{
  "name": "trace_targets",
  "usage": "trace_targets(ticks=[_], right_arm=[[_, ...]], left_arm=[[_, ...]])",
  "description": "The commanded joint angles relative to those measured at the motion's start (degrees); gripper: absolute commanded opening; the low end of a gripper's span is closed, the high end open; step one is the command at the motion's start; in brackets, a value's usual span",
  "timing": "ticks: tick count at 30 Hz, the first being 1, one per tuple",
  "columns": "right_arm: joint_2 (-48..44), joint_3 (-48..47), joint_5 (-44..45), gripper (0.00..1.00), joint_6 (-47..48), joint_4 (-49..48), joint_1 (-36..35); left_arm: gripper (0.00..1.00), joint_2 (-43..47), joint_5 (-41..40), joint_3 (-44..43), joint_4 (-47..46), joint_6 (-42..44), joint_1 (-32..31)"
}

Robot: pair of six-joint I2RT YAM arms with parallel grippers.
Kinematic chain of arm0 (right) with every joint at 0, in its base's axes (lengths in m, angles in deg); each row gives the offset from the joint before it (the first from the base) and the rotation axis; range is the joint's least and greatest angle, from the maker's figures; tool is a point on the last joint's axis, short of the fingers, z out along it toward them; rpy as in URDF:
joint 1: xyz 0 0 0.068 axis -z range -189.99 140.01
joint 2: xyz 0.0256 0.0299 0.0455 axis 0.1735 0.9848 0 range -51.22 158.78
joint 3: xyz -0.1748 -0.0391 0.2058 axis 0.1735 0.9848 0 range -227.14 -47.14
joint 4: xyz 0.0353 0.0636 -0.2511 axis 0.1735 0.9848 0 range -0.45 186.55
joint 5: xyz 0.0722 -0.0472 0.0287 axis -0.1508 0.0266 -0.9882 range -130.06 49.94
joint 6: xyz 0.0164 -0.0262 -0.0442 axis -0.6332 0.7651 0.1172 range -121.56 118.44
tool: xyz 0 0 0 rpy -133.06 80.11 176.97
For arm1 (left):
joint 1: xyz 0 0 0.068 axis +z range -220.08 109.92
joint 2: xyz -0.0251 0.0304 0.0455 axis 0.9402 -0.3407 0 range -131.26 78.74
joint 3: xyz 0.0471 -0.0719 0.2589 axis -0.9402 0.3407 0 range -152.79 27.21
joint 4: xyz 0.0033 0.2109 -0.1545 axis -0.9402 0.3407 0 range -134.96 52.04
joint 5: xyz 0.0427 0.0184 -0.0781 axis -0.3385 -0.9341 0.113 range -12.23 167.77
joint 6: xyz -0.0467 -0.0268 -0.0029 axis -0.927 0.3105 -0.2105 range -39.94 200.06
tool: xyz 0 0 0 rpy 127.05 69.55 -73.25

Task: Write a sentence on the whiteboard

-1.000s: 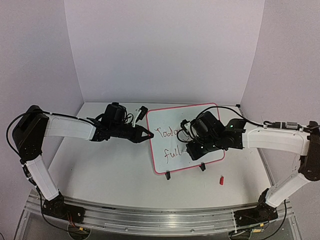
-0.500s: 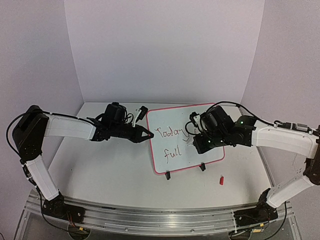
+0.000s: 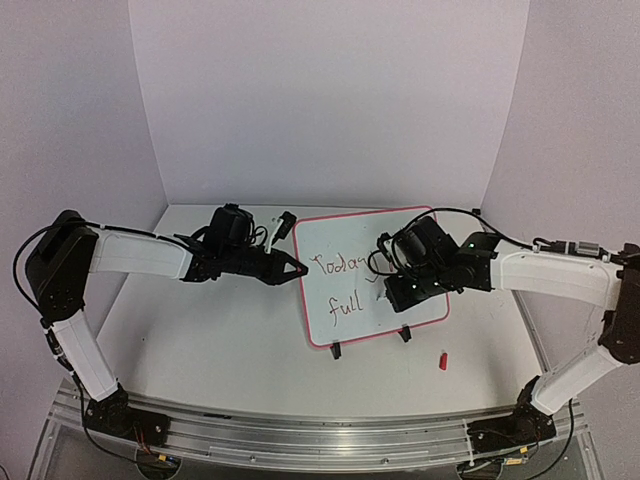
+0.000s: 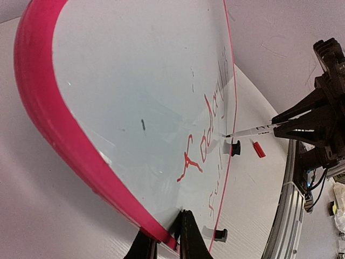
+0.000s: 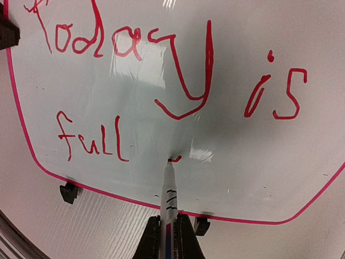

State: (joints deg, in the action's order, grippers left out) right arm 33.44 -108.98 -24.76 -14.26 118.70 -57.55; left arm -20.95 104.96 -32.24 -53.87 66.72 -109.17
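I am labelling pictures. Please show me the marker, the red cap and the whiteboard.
marker [image 5: 169, 197], right wrist view, on its white barrel.
red cap [image 3: 442, 359], top view, on its middle.
whiteboard [image 3: 360, 235], top view, on its blank upper area.

The white bench [image 3: 230, 340] carries the whiteboard [image 3: 350, 325], which stands tilted back on two black feet [image 3: 336, 351] set on the surface under its near edge. A small red cap [image 3: 442, 360] lies on the bench just off the whiteboard's near right corner, apart from the feet. Well nearer than the whiteboard, a metal rail [image 3: 300, 435] runs along the bench's front edge.
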Motion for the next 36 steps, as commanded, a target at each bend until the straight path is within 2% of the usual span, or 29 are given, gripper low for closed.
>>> trace_targets(ticks=[1, 11, 18, 24, 36], right_arm=[[2.1, -2.8, -0.7, 0.0, 0.3, -0.8, 0.2], [2.0, -1.1, -3.2, 0.0, 0.2, -0.2, 0.2], [1.1, -0.2, 0.8, 0.0, 0.6, 2.4, 0.3], [0.7, -0.2, 0.8, 0.0, 1.0, 3.3, 0.9], [0.5, -2.5, 4.8, 0.0, 1.2, 2.5, 1.5]], left_arm=[[0.0, -4.4, -20.8, 0.4, 8.6, 9.0, 1.5], [0.0, -4.2, -21.1, 0.0, 8.6, 9.2, 1.6], [0.0, -4.6, -21.3, -0.5, 8.6, 9.3, 1.6], [0.0, -4.8, -21.4, -0.8, 8.6, 9.4, 1.6], [0.0, -5.0, -21.3, -0.8, 8.6, 9.4, 1.6]])
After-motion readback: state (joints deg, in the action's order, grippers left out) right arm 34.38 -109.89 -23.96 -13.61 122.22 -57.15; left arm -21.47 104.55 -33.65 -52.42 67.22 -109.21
